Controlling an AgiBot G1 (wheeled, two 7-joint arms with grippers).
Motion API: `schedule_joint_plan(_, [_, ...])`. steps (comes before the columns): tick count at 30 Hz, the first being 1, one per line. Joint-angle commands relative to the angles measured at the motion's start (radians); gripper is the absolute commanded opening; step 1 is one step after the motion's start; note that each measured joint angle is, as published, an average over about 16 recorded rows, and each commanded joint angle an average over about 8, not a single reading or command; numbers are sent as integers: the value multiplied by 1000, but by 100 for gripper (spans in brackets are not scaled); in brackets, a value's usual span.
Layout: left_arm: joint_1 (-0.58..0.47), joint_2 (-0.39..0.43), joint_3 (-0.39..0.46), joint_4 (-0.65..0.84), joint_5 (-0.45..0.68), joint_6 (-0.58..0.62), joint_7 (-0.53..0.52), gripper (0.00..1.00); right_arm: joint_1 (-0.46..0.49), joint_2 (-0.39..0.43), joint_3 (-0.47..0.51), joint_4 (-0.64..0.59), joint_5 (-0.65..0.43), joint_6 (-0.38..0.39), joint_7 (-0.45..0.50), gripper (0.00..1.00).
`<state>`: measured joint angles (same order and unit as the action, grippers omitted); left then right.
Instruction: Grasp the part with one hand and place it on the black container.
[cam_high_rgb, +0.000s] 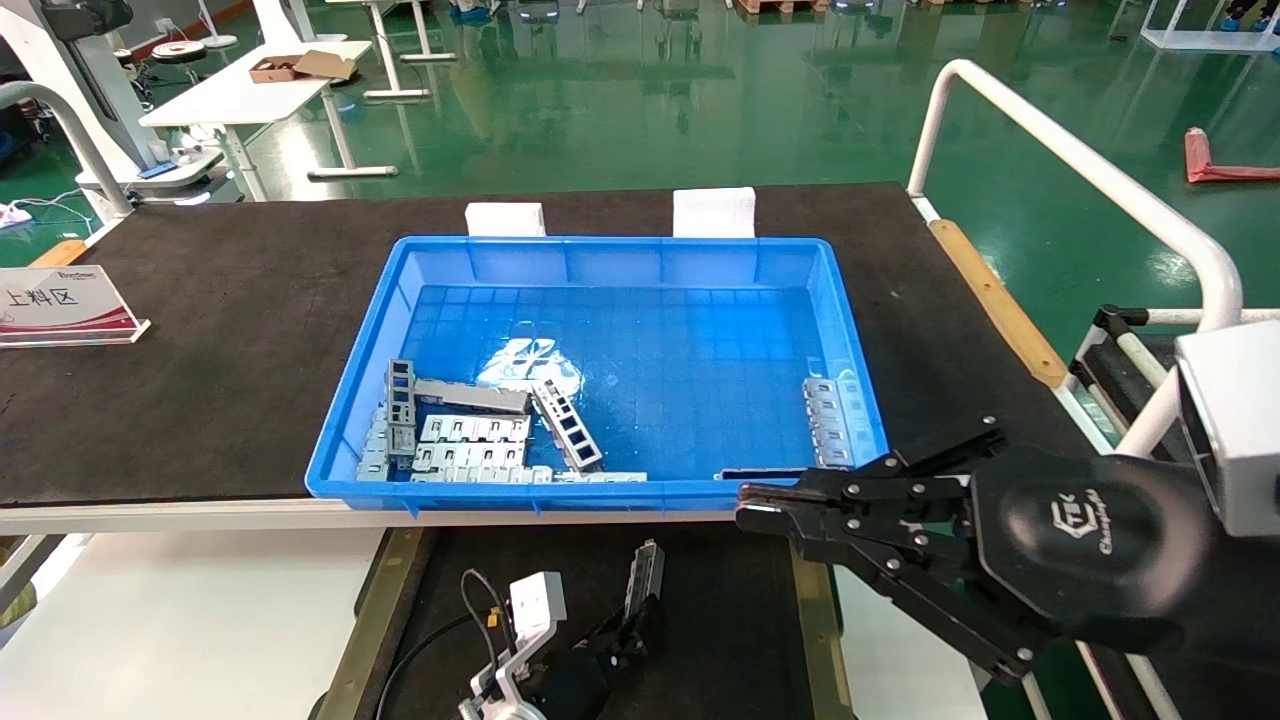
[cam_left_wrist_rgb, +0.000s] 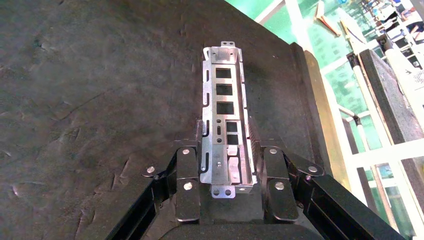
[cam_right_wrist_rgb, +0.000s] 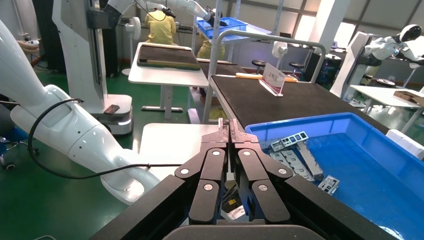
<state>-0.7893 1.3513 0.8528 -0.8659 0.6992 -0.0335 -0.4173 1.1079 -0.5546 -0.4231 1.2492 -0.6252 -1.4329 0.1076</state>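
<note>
Left gripper (cam_left_wrist_rgb: 229, 167) clamping part (cam_left_wrist_rgb: 223, 107), over black container (cam_left_wrist_rgb: 90, 100)

A black-matted table (cam_high_rgb: 250, 330) stretched ahead of the right end effector (cam_high_rgb: 745, 510), carrying a blue bin (cam_high_rgb: 610, 255) just beyond its tips. Two white blocks (cam_high_rgb: 505, 218) sat past the bin, and a placard (cam_high_rgb: 65, 305) lay well off to its left.

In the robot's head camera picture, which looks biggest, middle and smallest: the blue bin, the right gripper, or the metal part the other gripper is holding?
1. The blue bin.
2. The right gripper, though it looks big partly because it is near the camera.
3. The part, shut in the left gripper.
</note>
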Motion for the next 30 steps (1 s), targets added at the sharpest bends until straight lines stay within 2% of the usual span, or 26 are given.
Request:
schedule_joint_plan(1, [1, 1, 2, 1, -1, -3, -3, 100, 0, 0, 0, 0, 0, 0, 0, 100])
schedule_joint_plan(17, [8, -15, 6, -22, 24, -9, -6, 100, 0, 0, 0, 0, 0, 0, 0, 100])
schedule_joint_plan(30, [85, -140, -80, -178, 111, 138, 92, 100, 0, 0, 0, 0, 0, 0, 0, 100])
